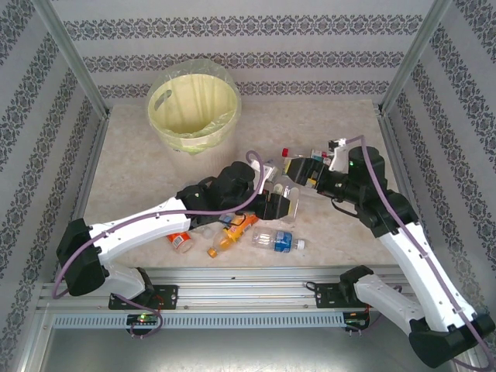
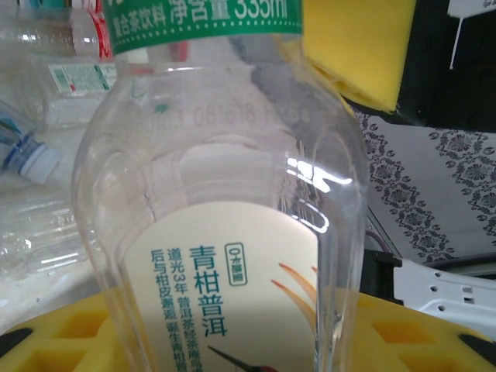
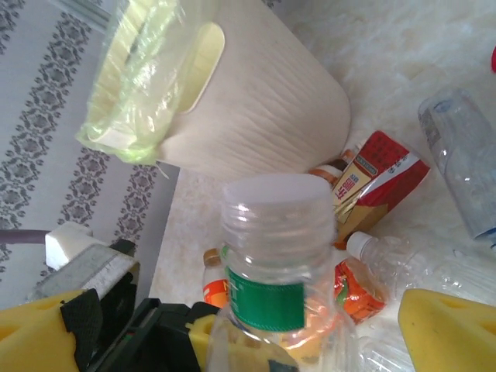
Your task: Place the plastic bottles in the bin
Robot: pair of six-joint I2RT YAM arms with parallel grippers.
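Note:
A clear plastic bottle [image 1: 289,197] with a green neck band and a cream label is held above the table's middle. My left gripper [image 1: 276,204] is shut on its body; the bottle [image 2: 225,194] rises between the yellow pads [image 2: 66,335] in the left wrist view. My right gripper [image 1: 299,172] stands open around the bottle's capped neck [image 3: 275,256], with its yellow pads [image 3: 446,325] well clear on both sides. More plastic bottles lie below on the table: an orange one [image 1: 232,228], a blue-labelled one [image 1: 277,240] and an orange-capped one [image 1: 180,241]. The cream bin [image 1: 194,108] stands at the far left.
A red carton [image 3: 380,174] and crushed clear bottles [image 3: 457,155] lie near the bin's base [image 3: 256,132]. Patterned walls and metal posts close in the table on three sides. The aluminium rail [image 1: 248,287] runs along the near edge.

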